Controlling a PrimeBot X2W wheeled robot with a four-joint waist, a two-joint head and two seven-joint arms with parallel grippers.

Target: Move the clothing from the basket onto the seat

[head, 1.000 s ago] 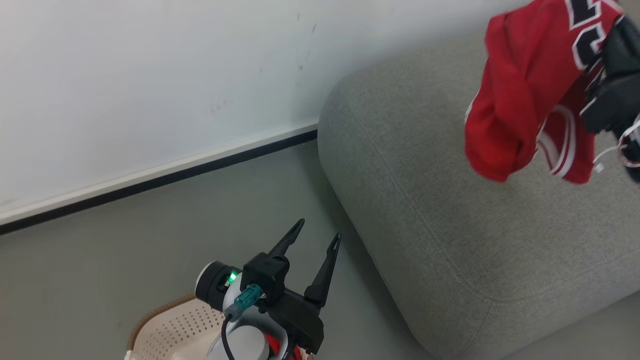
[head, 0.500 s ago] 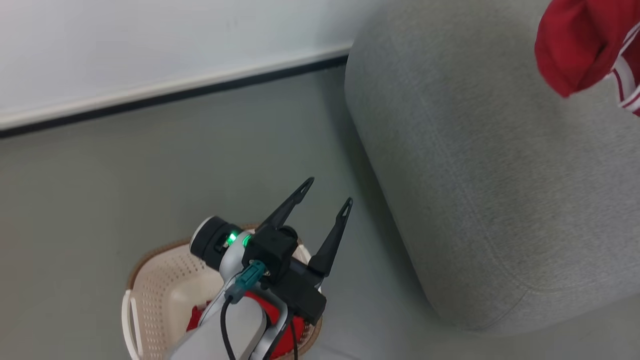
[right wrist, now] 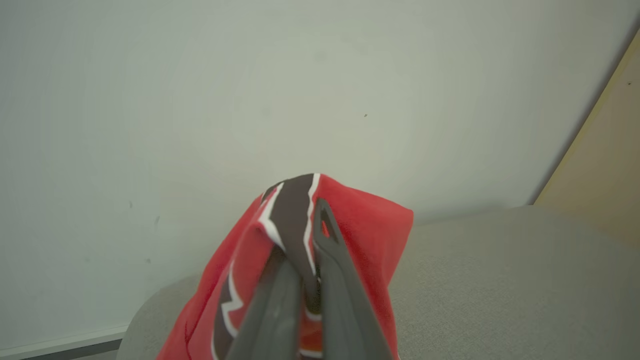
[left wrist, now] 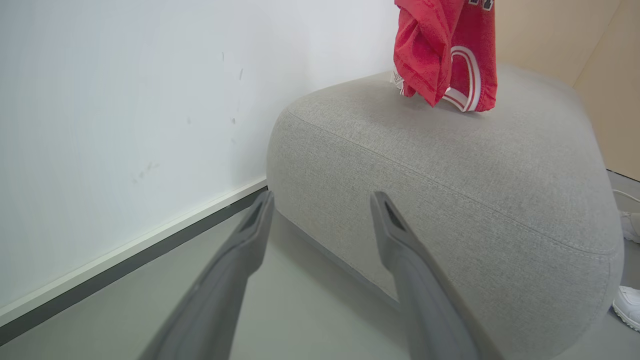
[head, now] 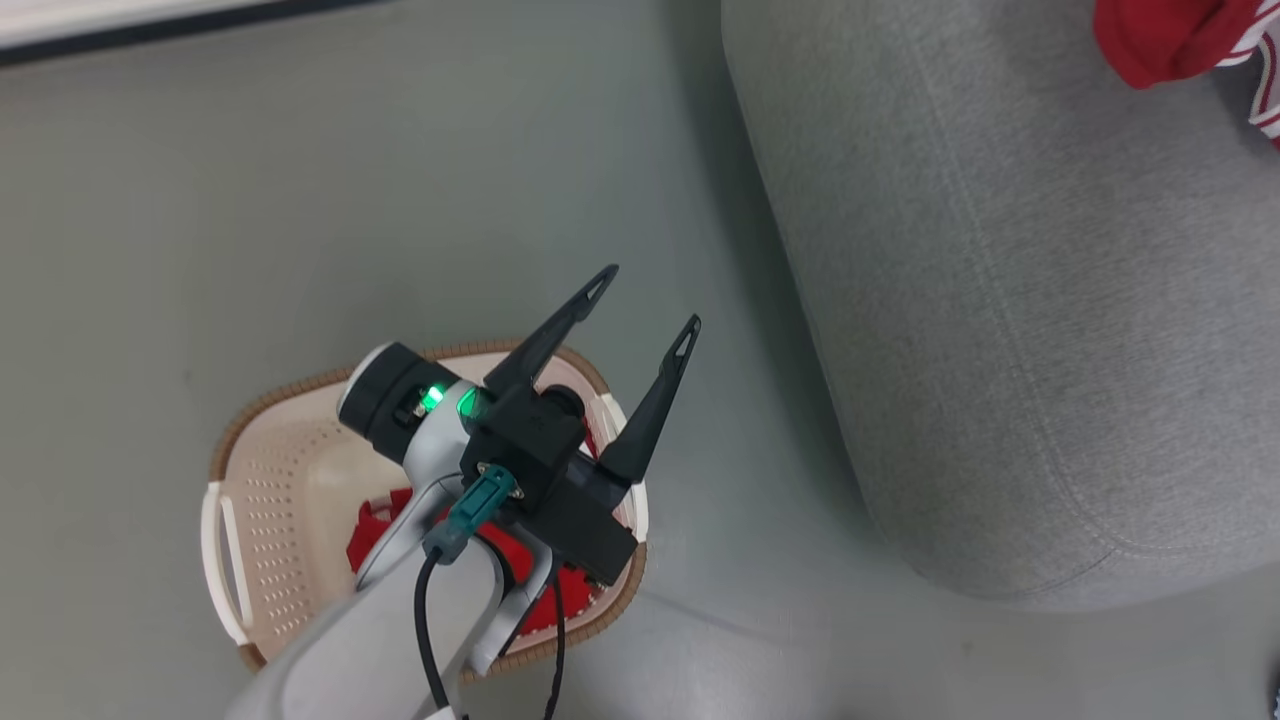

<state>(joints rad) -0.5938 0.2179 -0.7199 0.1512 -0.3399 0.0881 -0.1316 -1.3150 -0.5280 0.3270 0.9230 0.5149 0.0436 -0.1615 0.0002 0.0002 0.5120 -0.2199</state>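
In the head view my left gripper [head: 648, 300] stands open and empty above the cream basket [head: 262, 420] on the floor. A red garment [head: 372, 528] lies in the basket, partly hidden by my forearm. The large grey seat [head: 1000, 300] is to the right. A red jersey [head: 1160, 40] hangs over the seat at the top right corner. In the right wrist view my right gripper [right wrist: 300, 235] is shut on the jersey [right wrist: 365, 230] by its black, white-edged lettering. The left wrist view shows the jersey [left wrist: 445, 50] dangling with its lower end at the seat [left wrist: 450, 175] top, beyond my left gripper [left wrist: 322, 205].
A white wall [left wrist: 125, 100] with a dark baseboard [left wrist: 150, 247] runs behind the seat. A tan panel [left wrist: 590, 75] stands at the far right. White shoes [left wrist: 627, 302] rest on the grey floor [head: 300, 200] by the seat's right side.
The head view has tilted down, so the basket has come fully into the picture and the jersey has slid to the top right corner. Both grippers keep their states.
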